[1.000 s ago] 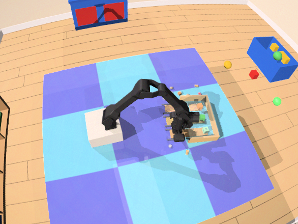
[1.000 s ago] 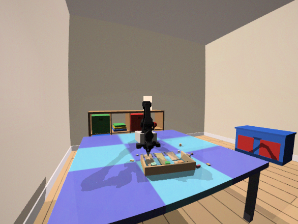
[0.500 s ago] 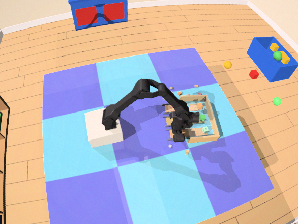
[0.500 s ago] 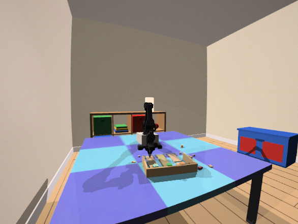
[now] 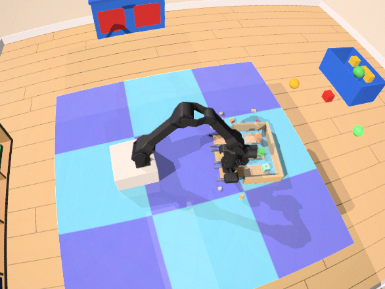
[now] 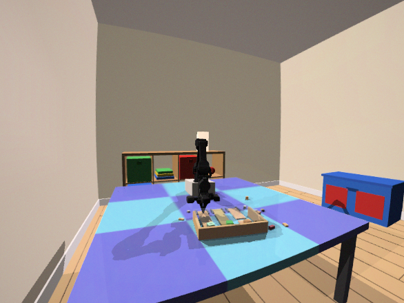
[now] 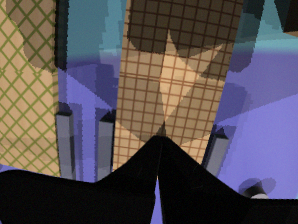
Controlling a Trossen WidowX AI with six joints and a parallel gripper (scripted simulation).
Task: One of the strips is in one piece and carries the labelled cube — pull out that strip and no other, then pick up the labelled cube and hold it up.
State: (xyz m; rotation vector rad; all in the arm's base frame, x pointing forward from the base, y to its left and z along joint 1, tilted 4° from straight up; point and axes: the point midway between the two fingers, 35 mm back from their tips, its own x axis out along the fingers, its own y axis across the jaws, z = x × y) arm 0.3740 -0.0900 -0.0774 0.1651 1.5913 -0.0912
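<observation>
My gripper is shut and empty. Its tips are over the brown-grid strip, near the middle of its width. The labelled cube, pale green with a dark mark, sits on that strip's far end. The green-lattice strip lies beside it, with a plain green cube at its far end. The zigzag strip lies beyond, with an orange cube at its far end. The arm hides the middle of the strips in the top view.
A low wooden frame stands around the strips' far ends. Grey rails flank the strips' near ends. Small loose pieces lie around the frame, including a wooden one, a pale one and a red one.
</observation>
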